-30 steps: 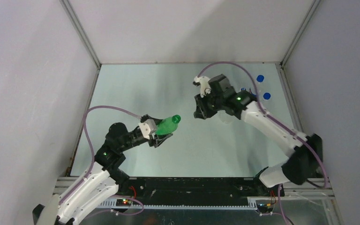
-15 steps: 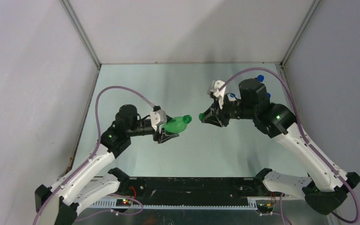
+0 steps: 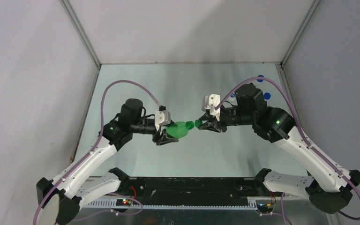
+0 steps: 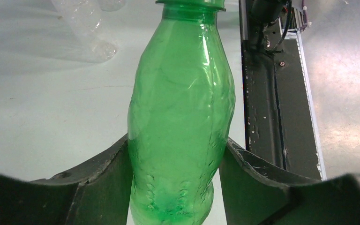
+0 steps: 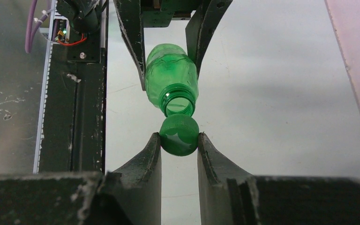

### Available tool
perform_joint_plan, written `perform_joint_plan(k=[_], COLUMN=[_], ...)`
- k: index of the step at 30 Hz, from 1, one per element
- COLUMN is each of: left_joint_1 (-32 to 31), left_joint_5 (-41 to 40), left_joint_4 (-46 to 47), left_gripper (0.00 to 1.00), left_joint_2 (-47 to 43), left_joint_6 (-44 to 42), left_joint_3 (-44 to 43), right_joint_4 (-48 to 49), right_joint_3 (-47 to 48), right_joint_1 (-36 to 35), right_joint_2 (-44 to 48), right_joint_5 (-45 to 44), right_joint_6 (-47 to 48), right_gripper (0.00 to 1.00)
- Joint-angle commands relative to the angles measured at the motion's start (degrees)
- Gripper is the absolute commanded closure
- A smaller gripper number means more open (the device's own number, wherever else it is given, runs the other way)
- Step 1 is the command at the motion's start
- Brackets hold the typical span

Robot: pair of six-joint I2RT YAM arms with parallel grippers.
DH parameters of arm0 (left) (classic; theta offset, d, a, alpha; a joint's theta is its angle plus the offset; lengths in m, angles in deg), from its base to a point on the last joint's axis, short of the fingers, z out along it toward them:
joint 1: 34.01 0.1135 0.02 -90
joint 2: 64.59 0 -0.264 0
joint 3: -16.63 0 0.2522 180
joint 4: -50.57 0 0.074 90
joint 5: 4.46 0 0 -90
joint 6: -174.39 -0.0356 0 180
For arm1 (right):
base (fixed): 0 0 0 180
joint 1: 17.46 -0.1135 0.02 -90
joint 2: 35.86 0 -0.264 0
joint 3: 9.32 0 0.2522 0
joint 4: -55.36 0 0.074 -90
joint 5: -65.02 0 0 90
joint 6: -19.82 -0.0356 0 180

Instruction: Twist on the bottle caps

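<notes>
- While your left gripper (image 3: 165,136) is clamping the green bottle (image 3: 180,129) mid-air, its neck is pointing toward your right gripper (image 5: 178,145).
- That one's pinching the dark green cap (image 5: 179,135) just short of the open mouth, sitting slightly off-axis.

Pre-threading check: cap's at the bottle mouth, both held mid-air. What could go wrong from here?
The dark green round plastic cap, pinched in the right end effector, looks offset from the mouth of the translucent green plastic bottle: it may cross-thread or miss.
The left end effector grips the bottle's curved body, so it might spin or slip under torque.
</notes>
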State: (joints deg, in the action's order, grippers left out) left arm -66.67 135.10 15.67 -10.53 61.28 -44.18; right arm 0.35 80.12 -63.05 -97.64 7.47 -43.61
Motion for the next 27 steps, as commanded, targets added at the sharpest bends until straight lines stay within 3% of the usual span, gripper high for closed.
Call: perform_joint_plan(k=[1,17,27], left_joint_1=[-0.18,-0.15,-0.13], left_joint_5=[2.69,4.44,5.16], left_joint_4=[-1.78,-4.34,-13.43], left_gripper=[0.92,0.93,0.98], left_joint_2=[0.38,1.36,3.84], left_joint_6=[-2.05,-3.23,-9.52], left_joint_3=[-2.76,-4.82,-9.79], right_joint_4=[3.4,2.68,-3.49], right_joint_3=[0.28,0.29,0.3], right_joint_1=[-0.79,-2.04,-2.38], right_joint_2=[-1.1,-5.82,-6.06], right_joint_5=[-0.55,3.8,5.96], right_joint_6=[0.97,0.77,6.8], right_gripper=[1.0,1.0,1.0])
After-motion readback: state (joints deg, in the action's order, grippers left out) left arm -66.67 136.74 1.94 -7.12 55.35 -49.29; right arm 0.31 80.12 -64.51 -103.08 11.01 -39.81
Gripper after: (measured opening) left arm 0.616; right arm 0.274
